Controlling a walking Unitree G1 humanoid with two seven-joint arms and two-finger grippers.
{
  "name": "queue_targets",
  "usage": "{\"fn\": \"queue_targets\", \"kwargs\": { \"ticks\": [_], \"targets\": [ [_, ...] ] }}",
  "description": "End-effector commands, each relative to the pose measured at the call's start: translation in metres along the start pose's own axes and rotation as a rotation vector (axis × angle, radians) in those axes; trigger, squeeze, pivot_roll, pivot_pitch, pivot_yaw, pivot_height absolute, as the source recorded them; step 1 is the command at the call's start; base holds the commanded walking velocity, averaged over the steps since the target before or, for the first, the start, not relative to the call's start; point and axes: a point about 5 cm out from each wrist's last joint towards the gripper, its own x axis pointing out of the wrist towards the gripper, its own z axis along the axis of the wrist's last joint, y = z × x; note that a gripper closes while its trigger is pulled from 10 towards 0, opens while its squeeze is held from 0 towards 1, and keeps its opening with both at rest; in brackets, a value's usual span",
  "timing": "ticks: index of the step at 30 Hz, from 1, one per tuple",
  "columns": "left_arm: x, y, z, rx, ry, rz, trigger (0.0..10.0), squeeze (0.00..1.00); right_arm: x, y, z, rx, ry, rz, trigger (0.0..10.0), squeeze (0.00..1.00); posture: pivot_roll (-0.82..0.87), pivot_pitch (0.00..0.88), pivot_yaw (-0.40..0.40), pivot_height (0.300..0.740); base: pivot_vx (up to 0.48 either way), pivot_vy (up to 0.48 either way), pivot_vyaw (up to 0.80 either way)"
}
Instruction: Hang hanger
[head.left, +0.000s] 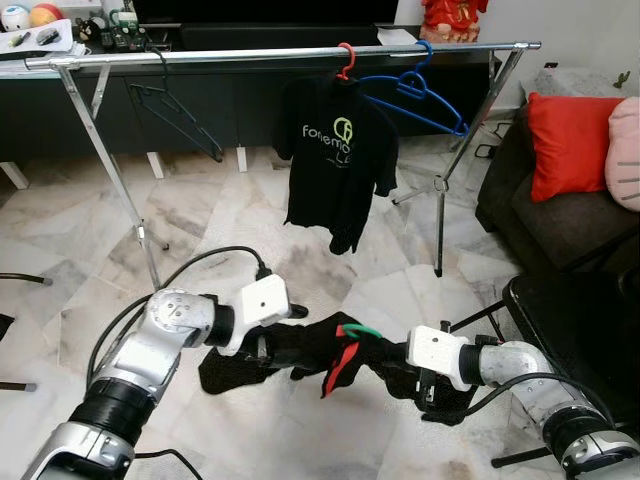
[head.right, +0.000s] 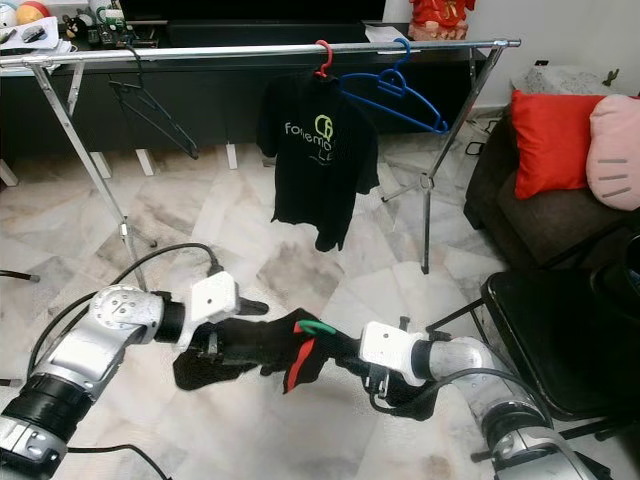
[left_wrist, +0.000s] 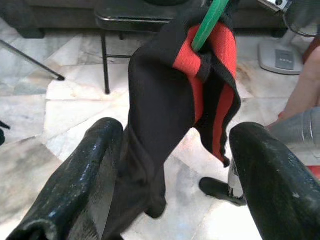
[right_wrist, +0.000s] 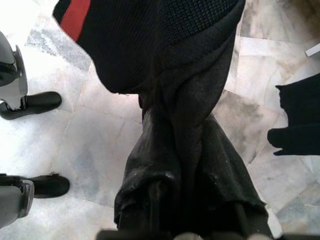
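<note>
Bunched black garment with red trim (head.left: 300, 352) is covering most of the green plastic hanger (head.left: 358, 331) and is hiding the right gripper (right_wrist: 192, 210) jaws partly.

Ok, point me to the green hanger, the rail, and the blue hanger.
green hanger (head.left: 357, 329), left eye view, on its curved hook above the held garment.
rail (head.left: 250, 54), left eye view, on a bare stretch of the bar.
blue hanger (head.left: 415, 100), left eye view, on its sloping arm.

Both arms bent inward, claws meeting low at centre.
Left claw (left_wrist: 170, 165): fingers (left_wrist: 75, 175) spread apart around dark cloth. Right claw (right_wrist: 192, 210): closed tight on bunched cloth, wrist level, elbow out to the right.
</note>
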Motion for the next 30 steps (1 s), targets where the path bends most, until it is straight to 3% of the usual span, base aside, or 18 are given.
{"fn": "queue_targets", "kwargs": {
  "ticks": [1,14,25,26,27,28,29,30],
  "targets": [
    [0.005,-0.001,0.002,0.022,0.009,-0.034,10.0,0.0,0.0,-0.003,0.003,-0.026,-0.01,0.0,0.0,0.0,0.04,0.155,-0.104,0.74,0.0,0.0,0.0],
    [0.029,-0.008,-0.009,-0.021,0.006,-0.03,10.0,0.0,0.006,0.0,0.012,-0.065,-0.062,0.015,0.0,0.0,0.03,0.127,-0.097,0.74,0.0,0.0,0.0],
    [0.038,-0.012,-0.015,-0.033,0.016,-0.03,10.0,0.0,0.008,-0.001,0.016,-0.069,-0.082,0.014,0.0,0.0,0.02,0.115,-0.093,0.74,0.0,0.0,0.0],
    [0.039,-0.012,-0.015,-0.035,0.013,-0.03,8.7,0.0,0.008,-0.001,0.016,-0.068,-0.083,0.014,0.0,0.0,0.02,0.115,-0.093,0.74,0.0,0.0,0.0],
    [0.04,-0.012,-0.015,-0.037,0.009,-0.029,5.2,0.0,0.008,-0.001,0.016,-0.068,-0.084,0.013,0.0,0.0,0.02,0.116,-0.094,0.74,0.0,0.0,0.0],
    [0.041,-0.012,-0.015,-0.041,0.003,-0.027,3.7,0.0,0.008,-0.002,0.016,-0.066,-0.086,0.013,0.0,0.0,0.02,0.116,-0.094,0.74,0.0,0.0,0.0],
    [0.041,-0.012,-0.014,-0.042,0.001,-0.027,2.8,0.0,0.008,-0.002,0.016,-0.066,-0.086,0.012,0.0,0.0,0.02,0.116,-0.094,0.74,0.0,0.0,0.0],
    [0.042,-0.012,-0.014,-0.041,0.0,-0.026,2.8,0.0,0.008,-0.002,0.016,-0.065,-0.087,0.012,0.0,0.0,0.02,0.116,-0.094,0.74,0.0,0.0,0.0]
  ]
}}
